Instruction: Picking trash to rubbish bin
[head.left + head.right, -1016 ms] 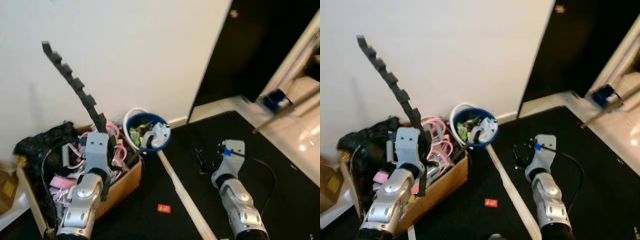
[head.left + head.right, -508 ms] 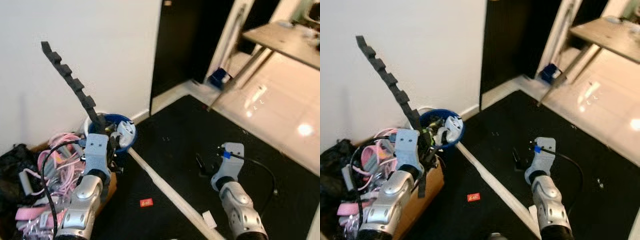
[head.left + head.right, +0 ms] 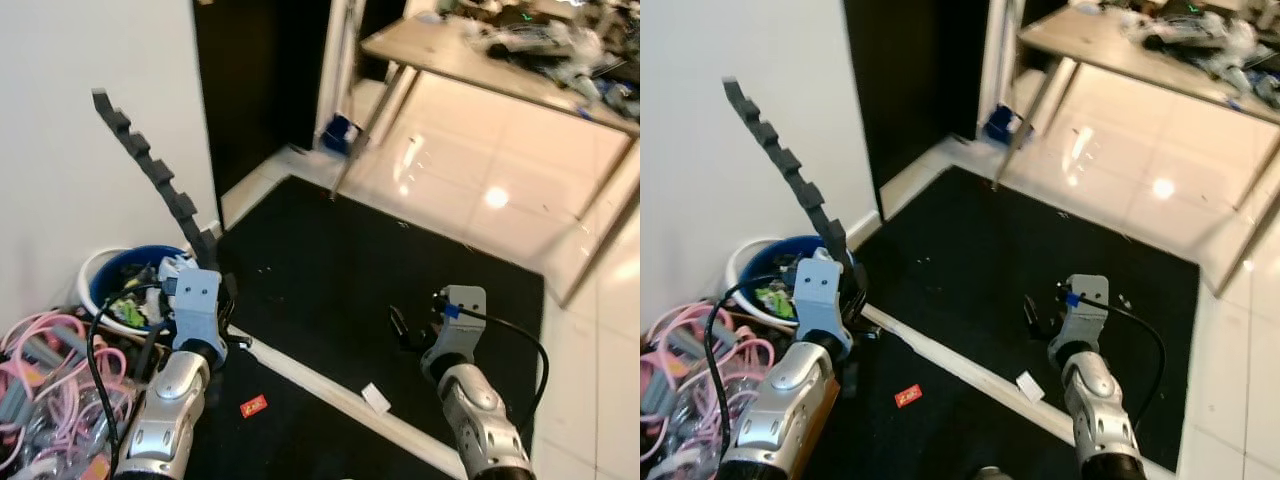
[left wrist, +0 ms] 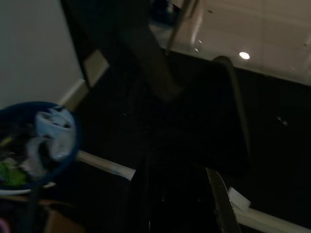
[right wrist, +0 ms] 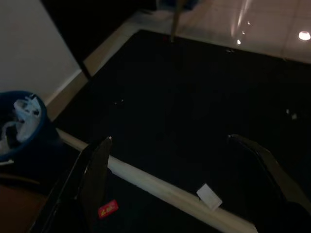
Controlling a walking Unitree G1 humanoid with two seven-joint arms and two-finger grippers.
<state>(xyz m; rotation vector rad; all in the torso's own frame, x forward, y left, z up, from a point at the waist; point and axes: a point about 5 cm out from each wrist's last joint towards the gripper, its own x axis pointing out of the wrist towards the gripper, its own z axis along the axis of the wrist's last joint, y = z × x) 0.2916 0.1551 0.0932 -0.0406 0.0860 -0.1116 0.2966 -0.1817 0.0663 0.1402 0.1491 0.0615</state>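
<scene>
My right gripper (image 5: 170,179) hangs open, hunting trash; next I should keep turning right.

My left gripper (image 3: 215,265) clamps a notched foam strip (image 3: 155,175) near the blue bin (image 3: 120,285).

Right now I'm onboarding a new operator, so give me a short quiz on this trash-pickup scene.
1. True or false: the right claw is open.
2. What does the left claw hold: A) a bottle, B) a notched black foam strip, C) nothing?
3. Which two scraps lie on the black mat by the pale floor strip?

Key: 1 true. 2 B. 3 the red scrap and the white scrap.
</scene>
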